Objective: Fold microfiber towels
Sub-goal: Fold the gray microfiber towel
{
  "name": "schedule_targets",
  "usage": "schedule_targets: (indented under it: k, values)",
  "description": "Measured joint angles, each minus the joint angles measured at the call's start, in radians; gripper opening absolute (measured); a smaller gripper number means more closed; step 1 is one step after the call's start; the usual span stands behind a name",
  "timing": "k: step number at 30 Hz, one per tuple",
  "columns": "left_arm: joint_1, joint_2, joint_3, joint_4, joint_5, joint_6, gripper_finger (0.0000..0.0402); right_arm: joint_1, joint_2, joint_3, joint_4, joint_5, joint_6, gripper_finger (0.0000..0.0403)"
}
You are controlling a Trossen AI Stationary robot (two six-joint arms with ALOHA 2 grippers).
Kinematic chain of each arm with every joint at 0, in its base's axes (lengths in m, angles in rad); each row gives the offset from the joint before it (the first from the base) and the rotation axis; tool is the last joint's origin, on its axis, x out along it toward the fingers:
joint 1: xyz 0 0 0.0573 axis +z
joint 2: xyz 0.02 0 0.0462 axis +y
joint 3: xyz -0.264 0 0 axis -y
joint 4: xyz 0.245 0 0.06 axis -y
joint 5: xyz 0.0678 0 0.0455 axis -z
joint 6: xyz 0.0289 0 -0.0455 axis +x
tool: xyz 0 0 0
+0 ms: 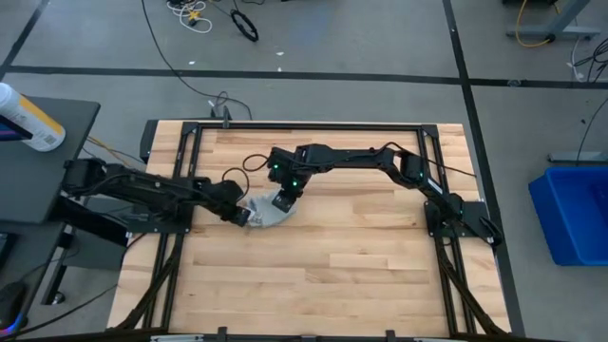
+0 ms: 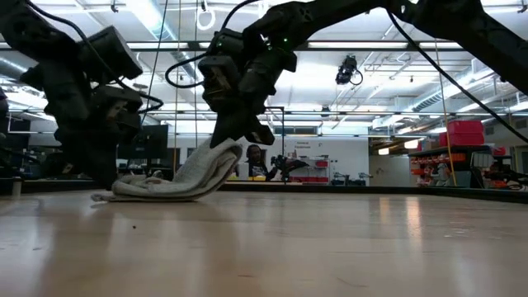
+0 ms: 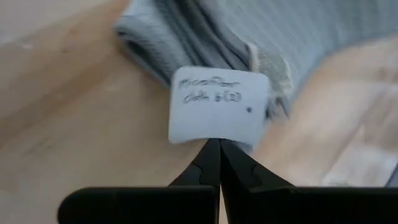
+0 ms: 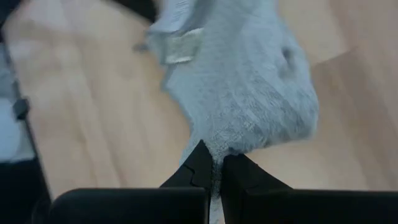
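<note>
The light grey-blue ribbed towel point(image 1: 267, 211) lies bunched in the middle of the table, and both grippers are on it. Its low end rests on the wood point(image 2: 157, 188); its other end rises to my right gripper point(image 2: 241, 142). My left gripper point(image 1: 243, 217) is at the towel's left end, shut on its white handwritten tag point(image 3: 217, 106). My right gripper point(image 1: 285, 200) is at the towel's right end, shut on cloth. The towel also shows in the right wrist view point(image 4: 249, 81). My left gripper pinches the free edge of the white tag point(image 3: 216, 138) between its two fingertips. It comes from the table's left, low over the wood. The tag stands out flat from the towel's corner point(image 3: 264, 68), and that end of the towel lies on the table. My right gripper pinches a bunched edge of the towel point(image 4: 214, 155) between its two fingers; several layers seem gathered there. The fingers slant down from above at the towel's right end. That end is lifted off the wood, and the cloth slopes down slack to the part on the table point(image 2: 190, 177).
The bare wooden tabletop point(image 1: 332, 275) spreads out on all sides of the towel. A black frame point(image 1: 313, 126) runs along the table's far edge and sides. A shelf with a white bottle point(image 1: 28, 116) stands off the table at the left.
</note>
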Motion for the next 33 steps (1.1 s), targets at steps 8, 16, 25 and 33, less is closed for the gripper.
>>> schedule_targets:
  k: [8,16,25,33]
  values:
    - [0.069,0.058,0.0,0.01,0.051,0.051,0.0,0.012,-0.003,0.0,0.028,-0.038,-0.028,0.001]
    - [0.069,0.089,0.0,0.049,0.073,0.054,0.0,0.0,-0.004,0.0,0.227,-0.067,0.097,0.001]
    - [0.069,0.089,0.0,0.048,0.077,0.065,0.0,-0.003,0.08,-0.001,0.31,-0.065,0.204,0.001]
    - [0.069,0.088,0.0,0.044,0.085,0.078,0.0,0.02,0.123,-0.001,0.407,-0.07,0.241,0.001]
